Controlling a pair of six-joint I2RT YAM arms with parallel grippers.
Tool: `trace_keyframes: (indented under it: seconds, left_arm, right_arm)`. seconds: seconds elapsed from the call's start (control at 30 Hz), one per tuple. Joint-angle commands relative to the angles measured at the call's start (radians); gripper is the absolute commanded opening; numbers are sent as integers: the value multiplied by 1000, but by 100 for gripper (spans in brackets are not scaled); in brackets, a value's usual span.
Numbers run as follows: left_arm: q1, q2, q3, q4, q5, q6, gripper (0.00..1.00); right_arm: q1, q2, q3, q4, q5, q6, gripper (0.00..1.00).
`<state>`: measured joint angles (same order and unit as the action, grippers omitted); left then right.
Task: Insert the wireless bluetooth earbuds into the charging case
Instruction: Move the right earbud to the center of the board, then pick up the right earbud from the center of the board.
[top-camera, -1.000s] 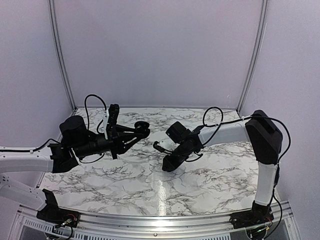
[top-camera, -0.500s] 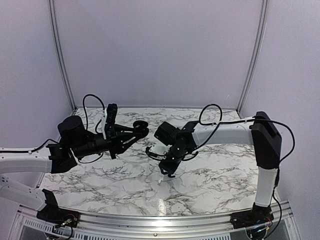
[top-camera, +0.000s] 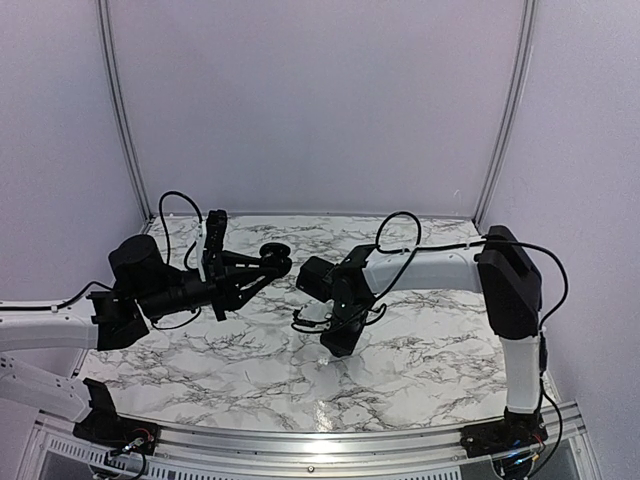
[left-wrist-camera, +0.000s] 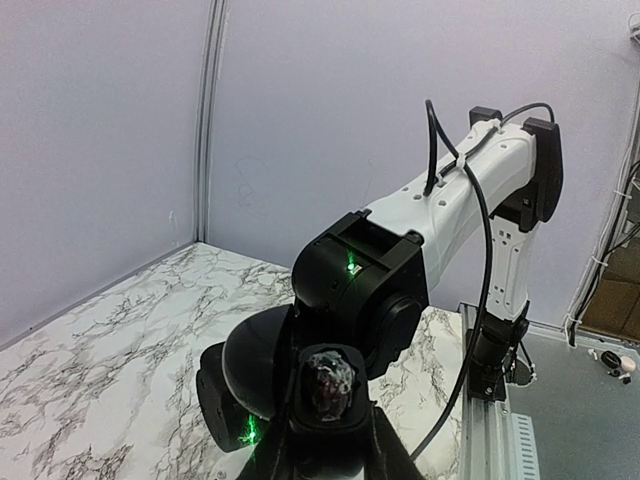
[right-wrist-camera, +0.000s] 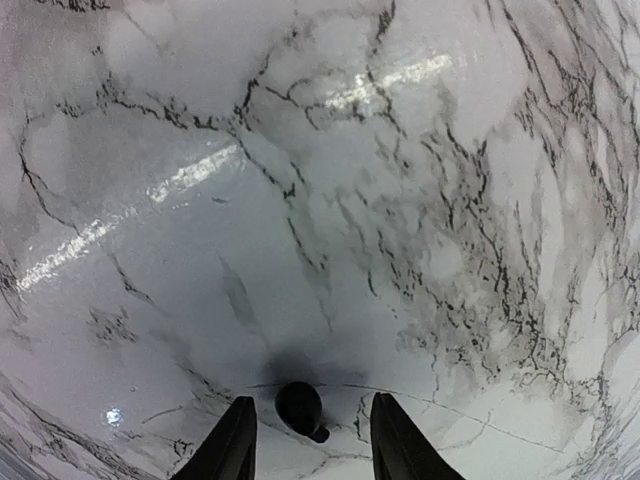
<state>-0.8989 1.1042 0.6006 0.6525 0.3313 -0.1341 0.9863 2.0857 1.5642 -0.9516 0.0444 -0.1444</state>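
Note:
My left gripper (top-camera: 266, 265) (left-wrist-camera: 330, 452) hovers above the table's left half, shut on a small rounded object that I take to be the charging case (left-wrist-camera: 328, 385) (top-camera: 280, 250). It has a dark rim and a pale, mottled inside that faces the left wrist camera. My right gripper (top-camera: 338, 346) (right-wrist-camera: 312, 445) points down at the marble near the table's middle. It is open, with one black earbud (right-wrist-camera: 300, 408) lying on the table between its fingers (right-wrist-camera: 236, 440), touching neither. In the top view the earbud is hidden under the gripper.
The marble table (top-camera: 420, 350) has pale walls close behind and on both sides. A metal rail (top-camera: 330, 440) runs along its near edge. The right arm's wrist (left-wrist-camera: 360, 300) sits close in front of the left gripper.
My right gripper has turned and shifted slightly, low over the table's middle, and its jaws have opened around the earbud. The left gripper, still shut, has drifted slightly left.

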Motion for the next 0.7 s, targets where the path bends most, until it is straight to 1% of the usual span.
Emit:
trace_keyframes:
  seconds: [0.0, 0.4, 0.67]
  left_arm:
    - [5, -20, -4, 9, -3, 4, 0]
    - [6, -28, -15, 9, -7, 2, 0]
    - [7, -38, -21, 9, -17, 6, 0]
  right_arm:
    - [15, 18, 64, -52, 28, 9, 40]
    - [48, 64, 75, -76, 56, 11, 31]
    - [59, 90, 98, -97, 70, 2, 18]
